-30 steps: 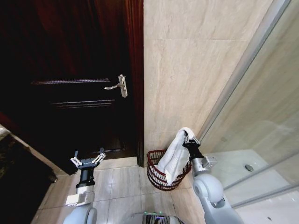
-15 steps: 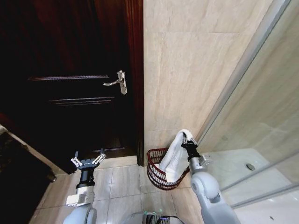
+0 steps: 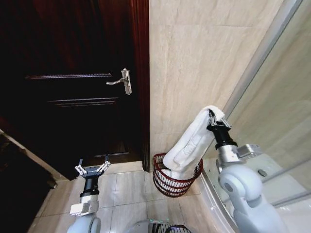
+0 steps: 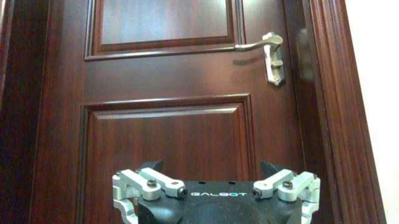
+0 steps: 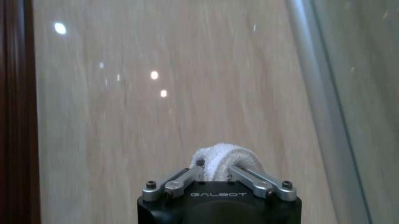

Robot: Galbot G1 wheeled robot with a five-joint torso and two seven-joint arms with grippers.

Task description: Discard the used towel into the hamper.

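Observation:
A white towel (image 3: 190, 144) hangs from my right gripper (image 3: 211, 116), which is shut on its top end and held high by the beige wall. Its lower end hangs down inside the hamper (image 3: 171, 182), a dark reddish-brown open-weave basket on the floor at the foot of the wall. In the right wrist view the fingers pinch a white fold of the towel (image 5: 220, 160). My left gripper (image 3: 92, 169) stands open and low in front of the dark wooden door, holding nothing; its fingers (image 4: 149, 184) are spread.
A dark wooden door (image 3: 73, 97) with a silver lever handle (image 3: 121, 81) fills the left. A glass shower screen (image 3: 272, 111) with a metal frame runs along the right. Tiled floor (image 3: 126, 187) lies between my arms.
My right gripper has risen and shifted right with the towel, so the towel now stretches up from the hamper. The head camera has tilted slightly. The left arm has stayed put.

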